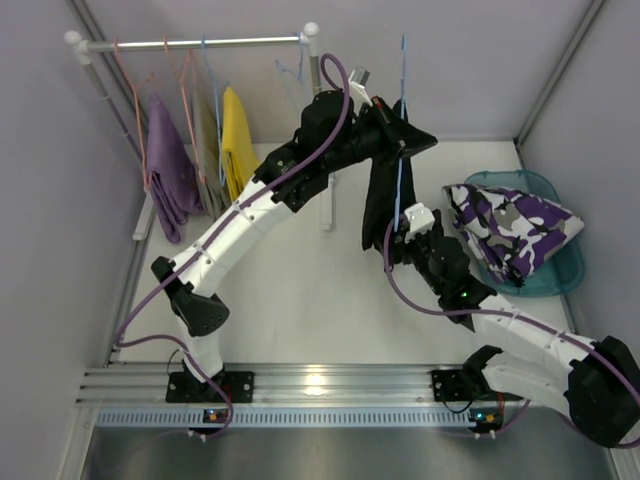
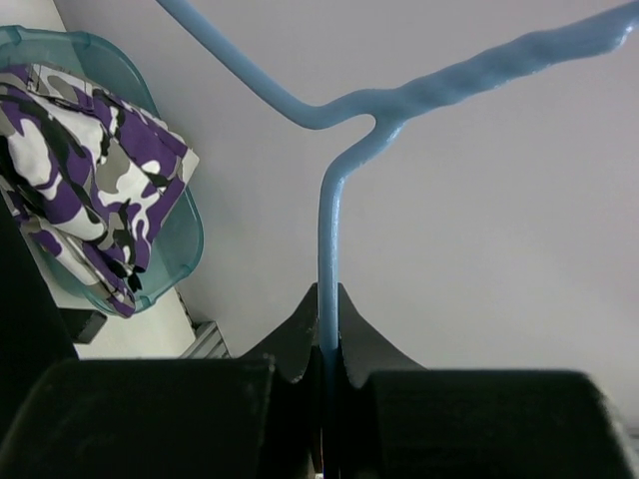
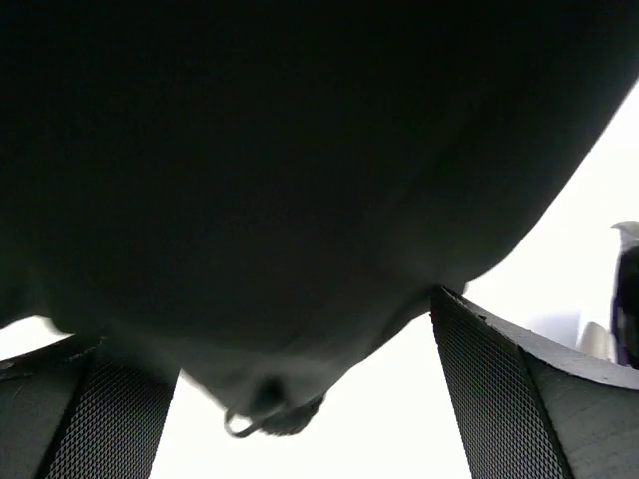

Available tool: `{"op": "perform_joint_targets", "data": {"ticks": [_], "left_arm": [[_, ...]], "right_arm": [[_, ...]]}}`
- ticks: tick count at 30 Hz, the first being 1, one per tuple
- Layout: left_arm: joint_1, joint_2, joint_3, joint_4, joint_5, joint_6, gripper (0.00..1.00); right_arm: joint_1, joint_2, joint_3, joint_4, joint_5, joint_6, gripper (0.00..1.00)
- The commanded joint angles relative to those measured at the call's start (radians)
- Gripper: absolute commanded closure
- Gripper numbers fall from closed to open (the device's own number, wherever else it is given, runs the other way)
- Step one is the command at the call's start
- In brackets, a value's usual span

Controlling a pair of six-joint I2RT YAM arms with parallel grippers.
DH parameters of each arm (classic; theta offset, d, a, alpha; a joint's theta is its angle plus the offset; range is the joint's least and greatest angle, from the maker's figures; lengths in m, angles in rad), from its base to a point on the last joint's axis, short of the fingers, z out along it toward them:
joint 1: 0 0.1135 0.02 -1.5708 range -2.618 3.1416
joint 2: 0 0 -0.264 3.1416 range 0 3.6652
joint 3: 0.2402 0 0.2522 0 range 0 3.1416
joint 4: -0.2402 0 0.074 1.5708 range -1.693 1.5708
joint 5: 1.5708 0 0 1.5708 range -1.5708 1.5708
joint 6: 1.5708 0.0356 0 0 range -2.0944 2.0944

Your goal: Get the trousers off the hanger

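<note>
The left gripper [image 2: 329,344] is clamped tight on the neck of a thin light-blue plastic hanger [image 2: 329,230] and holds it up over the white desk [image 1: 300,290]. A pair of plain black folded cloth trousers [image 1: 378,195] hangs from that hanger, directly below the left gripper. The right gripper [image 3: 270,339] sits at the trousers' lower end with its jaws spread wide. In its wrist view the dark cloth fills the space just above and between the two fingers [image 3: 519,399], but nothing is pinched yet.

To the right of the right gripper, a second pair of folded trousers with purple, white and dark camouflage patches [image 1: 515,225] lies in a shallow teal plastic tub [image 1: 560,275], already off any hanger.

Likely risks from here:
- Only a small fold, or a single layer, of cloth dips between the open jaws. They may close on too little fabric and slip off when pulling.
- A straight downward pull could drag the cloth against the hanger bar. That might twist the thin neck inside the left gripper or tug the hanger free.
- If the trousers come off only partly, they could bunch on one side of the hanger.
- If the cloth slides off uncontrolled, the trousers would probably drop onto the desk short of the tub.
</note>
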Motion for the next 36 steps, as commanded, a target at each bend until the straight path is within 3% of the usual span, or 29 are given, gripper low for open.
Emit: {"op": "perform_joint_targets", "data": {"ticks": [1, 6, 7, 8, 9, 18, 26, 36], "left_arm": [[-0.012, -0.023, 0.058, 0.127, 0.031, -0.043, 1.0], [-0.015, -0.035, 0.036, 0.131, 0.054, -0.072, 1.0], [-0.015, -0.037, 0.036, 0.133, 0.056, -0.08, 1.0], [-0.015, -0.038, 0.035, 0.132, 0.056, -0.083, 1.0], [-0.017, -0.043, 0.033, 0.133, 0.06, -0.084, 1.0], [-0.01, -0.078, -0.033, 0.102, 0.054, -0.052, 1.0], [0.034, -0.104, -0.183, 0.078, 0.02, 0.051, 1.0], [0.08, -0.086, -0.284, 0.043, 0.011, 0.173, 1.0]], "right_arm": [[-0.009, 0.044, 0.073, 0.131, 0.091, 0.005, 0.01], [-0.031, 0.109, 0.131, 0.151, 0.067, -0.031, 0.01], [-0.046, 0.115, 0.134, 0.157, 0.057, -0.032, 0.06], [-0.055, 0.123, 0.139, 0.162, 0.042, -0.029, 0.14], [-0.062, 0.121, 0.139, 0.175, 0.036, -0.026, 0.32], [-0.118, -0.003, 0.209, 0.064, -0.119, -0.008, 0.99], [-0.151, -0.175, 0.344, -0.183, -0.19, 0.047, 1.0], [-0.263, -0.278, 0.499, -0.331, -0.253, 0.109, 1.0]]}}
